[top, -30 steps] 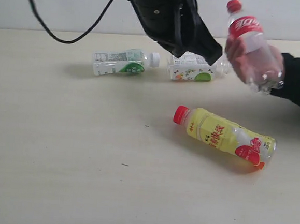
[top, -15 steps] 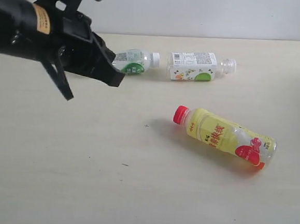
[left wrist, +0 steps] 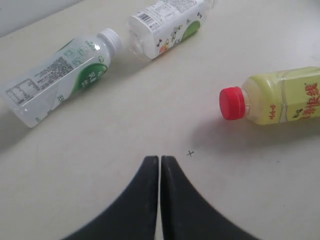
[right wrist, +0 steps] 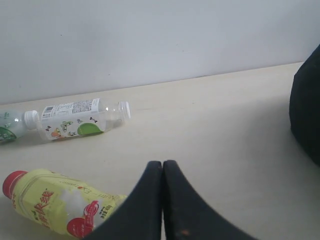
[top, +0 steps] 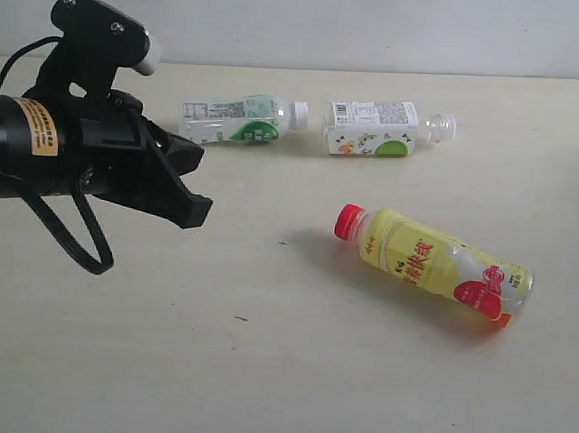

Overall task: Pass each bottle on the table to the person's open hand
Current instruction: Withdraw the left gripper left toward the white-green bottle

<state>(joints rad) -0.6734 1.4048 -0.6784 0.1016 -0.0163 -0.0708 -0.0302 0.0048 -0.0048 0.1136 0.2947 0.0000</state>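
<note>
Juice bottle was yellow, red-capped; white-capped bottle and second bottle clear, green-labelled. Left gripper and right gripper were clenched, empty.

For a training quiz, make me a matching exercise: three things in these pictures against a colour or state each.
Things:
1. yellow juice bottle
2. left claw
3. leftmost bottle

States:
A. shut, holding nothing
B. white cap, lying on its side
C. red cap, lying on its side

Pairs: 1-C, 2-A, 3-B
</note>
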